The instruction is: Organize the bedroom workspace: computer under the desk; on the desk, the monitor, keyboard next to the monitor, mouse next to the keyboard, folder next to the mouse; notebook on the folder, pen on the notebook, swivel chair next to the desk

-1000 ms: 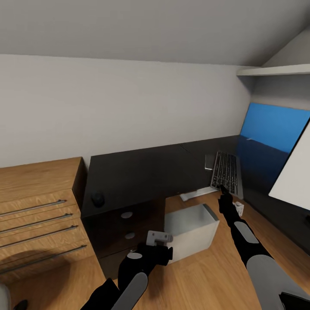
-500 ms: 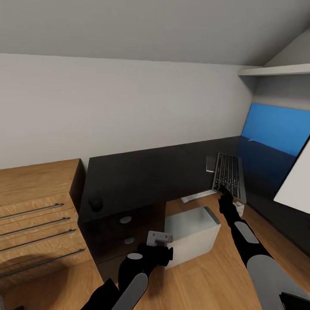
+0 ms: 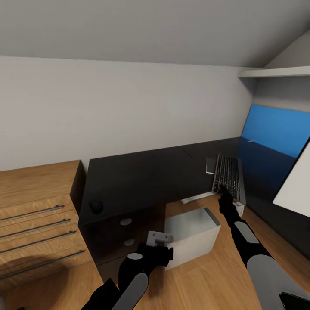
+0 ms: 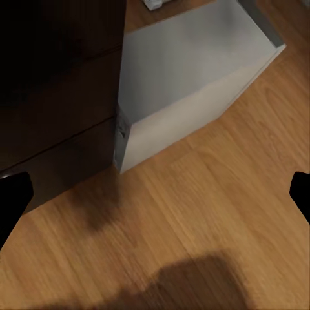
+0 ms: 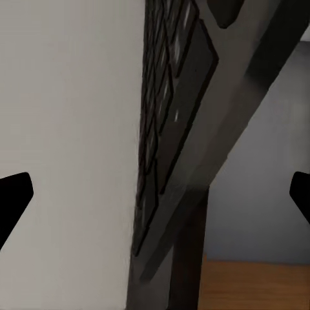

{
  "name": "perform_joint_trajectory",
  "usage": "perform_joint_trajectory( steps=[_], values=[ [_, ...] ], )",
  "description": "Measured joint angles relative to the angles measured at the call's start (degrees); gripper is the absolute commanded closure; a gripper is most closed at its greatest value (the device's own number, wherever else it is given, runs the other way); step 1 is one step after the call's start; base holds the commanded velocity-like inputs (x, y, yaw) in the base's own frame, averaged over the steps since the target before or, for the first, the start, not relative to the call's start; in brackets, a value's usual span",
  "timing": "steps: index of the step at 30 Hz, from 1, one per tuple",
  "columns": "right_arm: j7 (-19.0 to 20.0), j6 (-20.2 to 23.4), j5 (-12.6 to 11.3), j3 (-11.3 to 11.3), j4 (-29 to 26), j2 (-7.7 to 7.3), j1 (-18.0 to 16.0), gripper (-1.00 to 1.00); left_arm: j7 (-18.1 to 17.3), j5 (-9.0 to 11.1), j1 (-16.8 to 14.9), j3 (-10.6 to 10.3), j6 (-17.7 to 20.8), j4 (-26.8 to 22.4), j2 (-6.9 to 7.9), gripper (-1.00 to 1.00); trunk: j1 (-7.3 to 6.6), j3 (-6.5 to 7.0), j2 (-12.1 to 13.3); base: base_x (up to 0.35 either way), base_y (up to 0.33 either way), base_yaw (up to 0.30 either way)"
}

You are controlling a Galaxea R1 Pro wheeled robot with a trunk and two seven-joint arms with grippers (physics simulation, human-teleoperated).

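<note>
Keyboard (image 3: 227,175) is lying flat on the black desk (image 3: 142,176), long axis running away from the robot toward the back wall, near end at the desk edge. Right gripper (image 3: 224,199) is reaching to that near end, fingers spread wide, holding nothing. Left gripper (image 3: 158,239) is hanging over the floor near the computer (image 3: 191,230), also wide apart. Mouse (image 3: 96,205) is sitting at the desk's left end.
</note>
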Motion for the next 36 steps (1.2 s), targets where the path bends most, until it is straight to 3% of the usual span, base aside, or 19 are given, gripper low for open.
perform_joint_trajectory(
  steps=[16, 26, 36],
  values=[
    [0.1, -0.1, 0.0, -0.3, 0.0, -0.06, 0.0, -1.0, 0.0, 0.0, 0.0, 0.0, 0.0, 0.1, 0.0, -1.0, -0.23, 0.18, 0.4, 0.0, 0.0, 0.0],
    [0.1, -0.1, -0.1, -4.3, -0.1, -0.25, 0.0, -1.0, 0.0, 0.0, 0.0, -1.1, 0.0, 0.2, -0.01, -1.0, -0.23, 0.18, 0.4, 0.0, 0.0, 0.0],
    [0.1, -0.1, -0.1, -5.6, 0.0, -0.27, 0.0, -1.0, 0.1, 0.0, 0.0, -1.7, 0.0, 0.5, -0.08, -1.0, -0.23, 0.18, 0.4, 0.0, 0.0, 0.0]
  ],
)
